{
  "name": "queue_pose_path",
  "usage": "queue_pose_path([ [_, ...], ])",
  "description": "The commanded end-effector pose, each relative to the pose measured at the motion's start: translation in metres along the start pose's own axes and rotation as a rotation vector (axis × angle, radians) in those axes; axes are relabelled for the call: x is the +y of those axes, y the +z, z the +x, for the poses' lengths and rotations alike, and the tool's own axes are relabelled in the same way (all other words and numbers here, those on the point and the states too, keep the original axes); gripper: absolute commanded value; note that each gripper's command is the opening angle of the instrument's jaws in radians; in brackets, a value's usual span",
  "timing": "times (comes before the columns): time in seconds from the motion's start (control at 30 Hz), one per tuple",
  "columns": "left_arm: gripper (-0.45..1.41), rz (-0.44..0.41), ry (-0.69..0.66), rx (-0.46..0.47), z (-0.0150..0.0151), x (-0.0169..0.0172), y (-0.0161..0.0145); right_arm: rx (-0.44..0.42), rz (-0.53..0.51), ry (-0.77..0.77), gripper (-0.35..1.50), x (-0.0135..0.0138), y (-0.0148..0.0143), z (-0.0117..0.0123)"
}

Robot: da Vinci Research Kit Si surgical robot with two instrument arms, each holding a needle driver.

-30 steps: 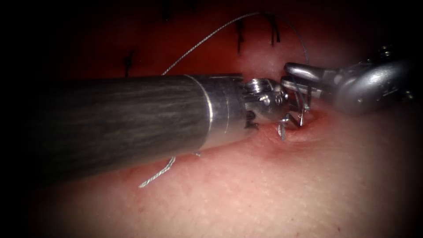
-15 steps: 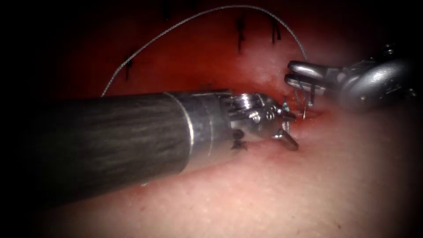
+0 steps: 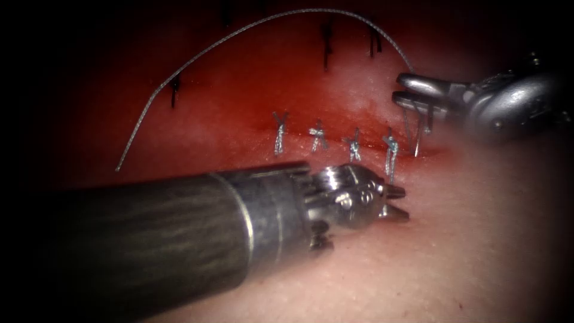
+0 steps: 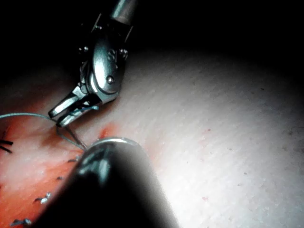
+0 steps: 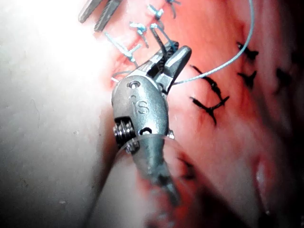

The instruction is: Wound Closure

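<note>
Four finished stitches (image 3: pixel 317 137) sit in a row along the cut (image 3: pixel 335 133) in the endoscope view. The left end effector (image 3: pixel 396 203) lies just on the near side of the cut's right end, jaws spread and holding nothing. The right end effector (image 3: pixel 412 90) is pressed together on the thread (image 3: pixel 239 36), which arcs away toward the tissue's (image 3: pixel 478 239) far left. Thin strands hang from it to the cut's right end. Whether one of them is the needle cannot be told.

A second ago the left tool lay across the cut, hiding the stitches. It has since drawn back, and the thread's free end has swung out to the left.

Left wrist view: the right end effector (image 4: pixel 64 114) pinches the thread (image 4: pixel 23 115).

Right wrist view: the right end effector (image 5: pixel 173 54) grips the thread (image 5: pixel 228 59), while the left end effector (image 5: pixel 97 12) is parted.

Judgement: the right tool's grip should stay steady and without jerks, and the empty left tool should stay clear of the knots.
</note>
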State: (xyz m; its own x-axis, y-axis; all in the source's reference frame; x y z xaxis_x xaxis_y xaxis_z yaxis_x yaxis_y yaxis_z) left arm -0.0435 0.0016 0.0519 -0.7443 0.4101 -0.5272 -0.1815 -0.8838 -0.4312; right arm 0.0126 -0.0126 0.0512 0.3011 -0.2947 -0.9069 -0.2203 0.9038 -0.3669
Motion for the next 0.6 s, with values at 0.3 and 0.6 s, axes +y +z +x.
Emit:
queue_pose_path([
  [0.3,0.32,-0.014,0.005,0.013,0.0008,-0.0007,0.0023,-0.012,0.029,0.091,-0.35,0.0004,0.0013,-0.001],
  [0.6,0.32,-0.009,0.032,0.01,-0.0021,-0.0004,0.0029,-0.049,0.092,0.169,-0.35,0.0004,0.0018,-0.0013],
])
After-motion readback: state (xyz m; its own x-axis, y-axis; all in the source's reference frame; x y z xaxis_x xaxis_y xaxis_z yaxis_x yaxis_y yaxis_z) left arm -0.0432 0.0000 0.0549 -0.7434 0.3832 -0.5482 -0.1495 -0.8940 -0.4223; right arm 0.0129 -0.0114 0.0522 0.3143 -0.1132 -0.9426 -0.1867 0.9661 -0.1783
